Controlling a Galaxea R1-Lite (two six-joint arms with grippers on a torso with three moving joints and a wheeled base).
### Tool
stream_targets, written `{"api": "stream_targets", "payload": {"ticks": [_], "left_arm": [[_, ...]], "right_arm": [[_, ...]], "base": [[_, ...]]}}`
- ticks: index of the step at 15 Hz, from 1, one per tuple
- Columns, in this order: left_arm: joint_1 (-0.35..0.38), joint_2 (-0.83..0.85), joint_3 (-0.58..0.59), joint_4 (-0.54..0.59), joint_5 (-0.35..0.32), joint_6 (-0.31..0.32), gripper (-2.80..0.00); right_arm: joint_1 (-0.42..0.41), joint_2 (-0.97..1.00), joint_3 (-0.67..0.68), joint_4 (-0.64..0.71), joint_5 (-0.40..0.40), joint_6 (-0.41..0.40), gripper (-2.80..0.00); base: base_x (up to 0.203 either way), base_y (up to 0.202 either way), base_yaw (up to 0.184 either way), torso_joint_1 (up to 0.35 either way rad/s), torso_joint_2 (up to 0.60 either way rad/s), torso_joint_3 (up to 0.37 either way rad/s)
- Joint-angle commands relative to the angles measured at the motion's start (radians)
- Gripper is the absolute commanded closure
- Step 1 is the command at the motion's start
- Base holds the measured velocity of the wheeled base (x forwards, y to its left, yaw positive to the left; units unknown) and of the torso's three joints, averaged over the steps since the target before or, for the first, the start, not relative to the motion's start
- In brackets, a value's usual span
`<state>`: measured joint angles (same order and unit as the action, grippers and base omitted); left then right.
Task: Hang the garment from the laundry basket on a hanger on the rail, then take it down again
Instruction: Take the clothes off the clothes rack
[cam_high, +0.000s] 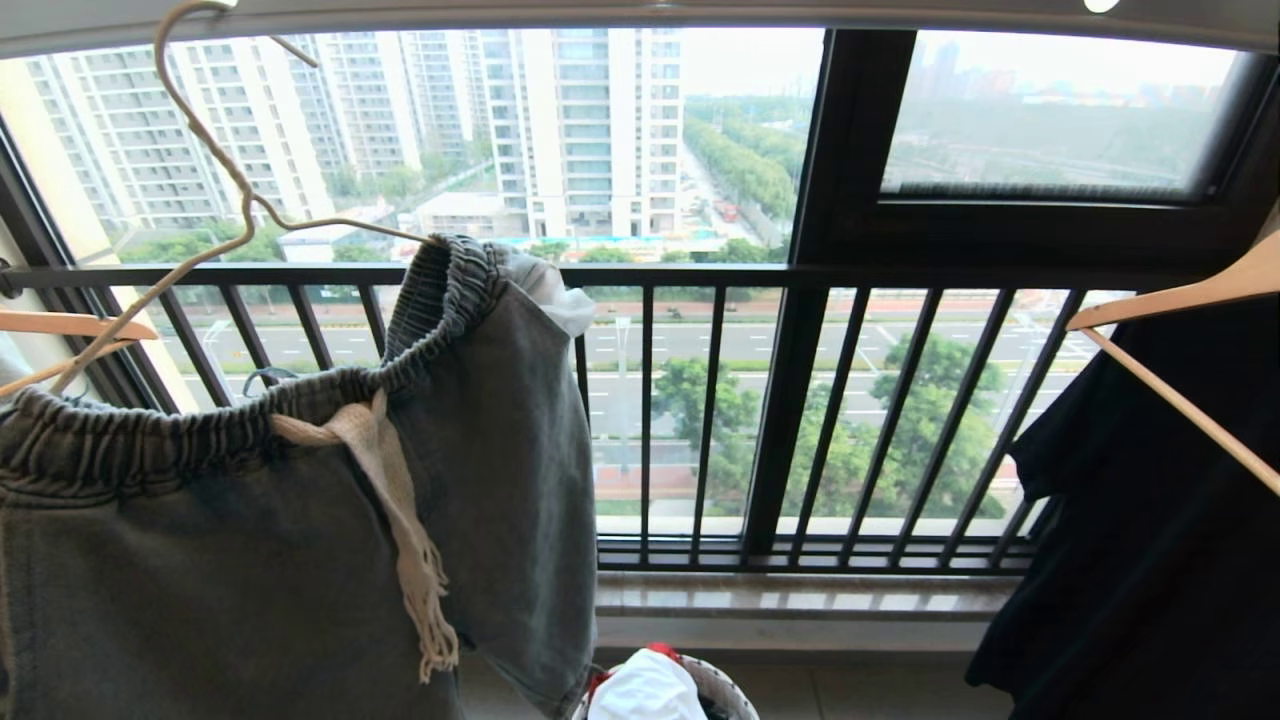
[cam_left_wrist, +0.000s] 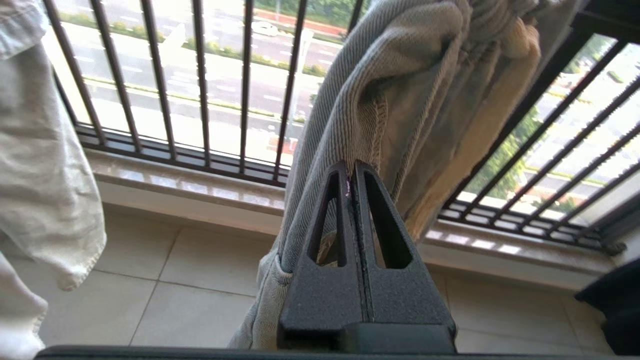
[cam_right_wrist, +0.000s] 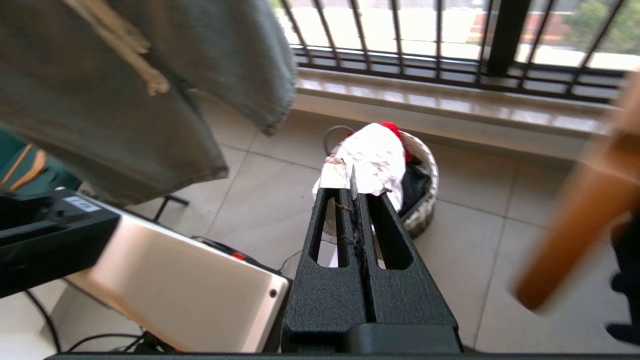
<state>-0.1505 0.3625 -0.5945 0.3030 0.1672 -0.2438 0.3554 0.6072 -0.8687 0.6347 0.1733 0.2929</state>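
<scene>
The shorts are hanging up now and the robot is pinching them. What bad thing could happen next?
The left tool is shut on the shorts, which sit unevenly on the thin wire hanger. A pull might bend the hanger or unhook it from the rail. Falling shorts could miss the small laundry basket.

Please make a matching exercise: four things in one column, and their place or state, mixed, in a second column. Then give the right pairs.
Things:
1. denim shorts
2. wire hanger
3. laundry basket
4. left gripper

Places or states:
A. on the tiled floor below the window sill
B. shut on a fold of the shorts' fabric
C. draped by the waistband over the hanger
D. hooked on the rail overhead

Pairs: 1-C, 2-D, 3-A, 4-B
</scene>
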Motion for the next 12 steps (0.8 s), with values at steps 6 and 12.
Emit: {"api": "stream_targets", "payload": {"ticks": [6,12], "left_arm": [[0.157,-0.22,0.023,0.184,-0.01,0.0,0.0],[0.154,-0.362,0.219,0.189,-0.074,0.31,0.0]], "right_arm": [[-0.279,-0.336,0.018,0.312,-0.07,0.011,0.0],[-0.28,-0.336,0.105,0.25,-0.08,-0.158,0.0]], "base": [[0.0,0.0,0.0,0.0,0.0,0.0],[0.0,0.0,0.0,0.0,0.0,0.0]]}}
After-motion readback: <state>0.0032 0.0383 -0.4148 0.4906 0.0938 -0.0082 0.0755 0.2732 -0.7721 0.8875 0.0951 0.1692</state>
